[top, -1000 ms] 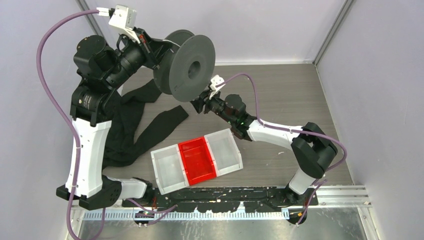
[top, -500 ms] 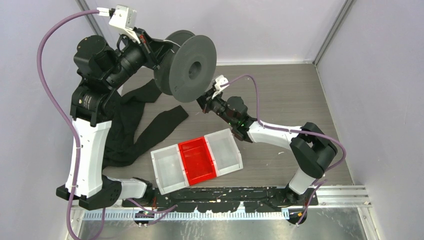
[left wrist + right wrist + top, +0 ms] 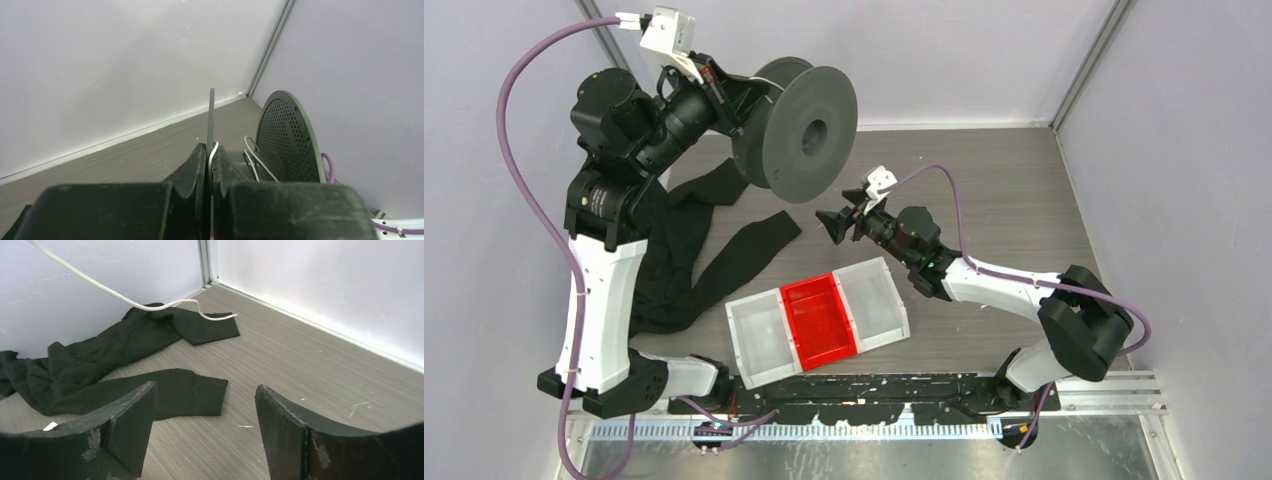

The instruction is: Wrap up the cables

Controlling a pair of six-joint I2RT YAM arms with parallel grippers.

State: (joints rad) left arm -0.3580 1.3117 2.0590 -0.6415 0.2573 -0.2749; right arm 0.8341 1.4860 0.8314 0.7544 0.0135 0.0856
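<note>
Well beyond the wide-open right jaws — a loose cable (image 3: 135, 304); left jaws tight on the spool flange (image 3: 211, 115).

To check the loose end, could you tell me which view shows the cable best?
The right wrist view: the cable crosses the frame, its free end by the black cloth. The left wrist view shows only loops on the spool hub; the top view, only a short stretch by the left gripper.

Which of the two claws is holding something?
The left gripper, shut on the rim of the round grey plastic spool; the right gripper is open and empty.
</note>
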